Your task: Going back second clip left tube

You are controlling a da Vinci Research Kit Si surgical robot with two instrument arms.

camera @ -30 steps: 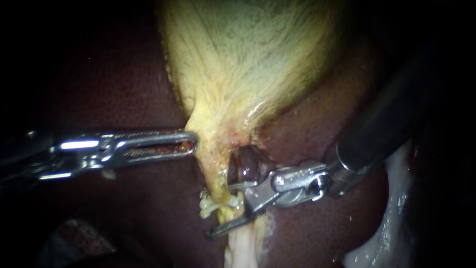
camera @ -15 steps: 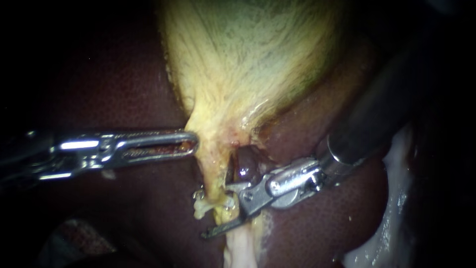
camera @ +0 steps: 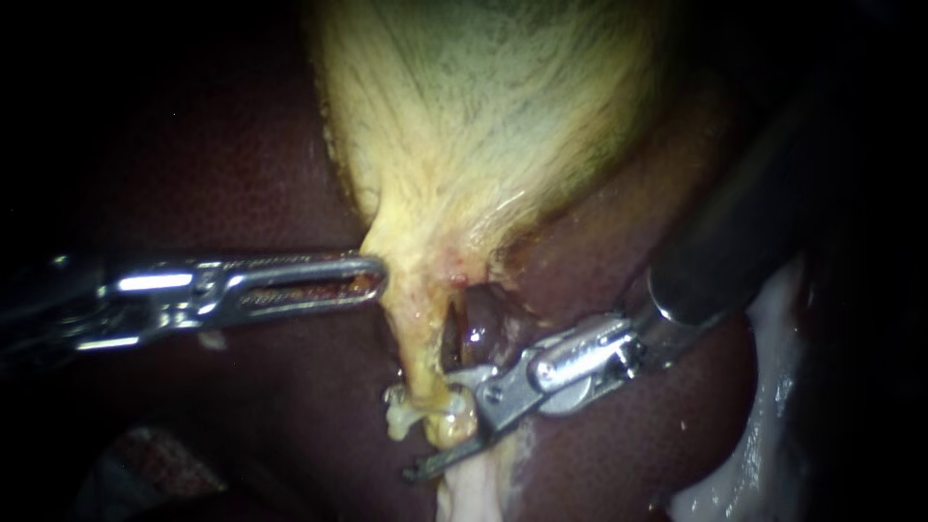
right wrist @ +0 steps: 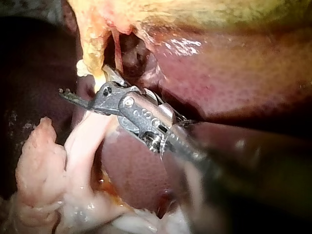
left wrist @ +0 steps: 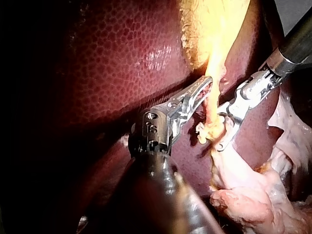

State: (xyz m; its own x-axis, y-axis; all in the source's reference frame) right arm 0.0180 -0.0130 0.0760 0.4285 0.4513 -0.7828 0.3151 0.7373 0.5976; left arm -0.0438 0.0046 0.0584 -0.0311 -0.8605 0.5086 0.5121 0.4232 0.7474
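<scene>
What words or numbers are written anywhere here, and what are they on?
Only engraved letters on both instruments: no other word, label, brand, number or sign can be read in any view.
Left instrument: shiny metal, letters like "IS" engraved on it.
Right instrument: metal with small pins, letters like "IS" engraved on it.
Liver and gallbladder: no writing at all.

Yellowish gallbladder [camera: 483, 126] on dk red liver [camera: 222, 164].
</scene>
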